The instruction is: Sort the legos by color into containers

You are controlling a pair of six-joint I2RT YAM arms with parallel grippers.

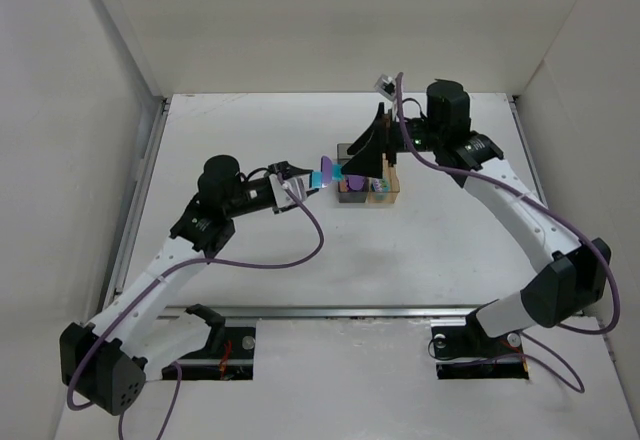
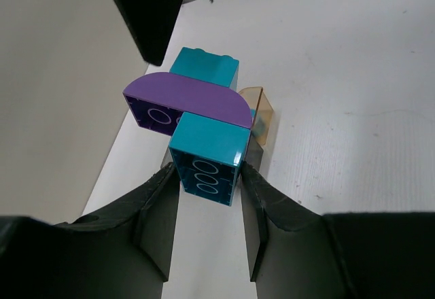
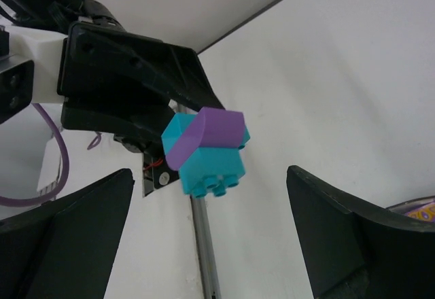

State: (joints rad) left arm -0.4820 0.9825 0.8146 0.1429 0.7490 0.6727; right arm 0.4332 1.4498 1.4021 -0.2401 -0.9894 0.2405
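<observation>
My left gripper [image 1: 312,184] is shut on a stack of joined legos held in the air: a teal brick [image 2: 206,155] between the fingers, a purple rounded brick [image 2: 183,100] across it, and another teal brick [image 2: 204,68] beyond. The stack also shows in the top view [image 1: 330,174] and the right wrist view [image 3: 206,149]. My right gripper [image 1: 377,150] is open wide, facing the stack, with nothing between its fingers. The two joined bins [image 1: 366,186] stand under the right gripper: a dark grey one holding a purple brick [image 1: 353,184] and an amber one [image 2: 261,111] with small bricks inside.
White walls enclose the table on the left, back and right. A metal rail [image 1: 330,311] runs along the near edge. Purple cables hang from both arms.
</observation>
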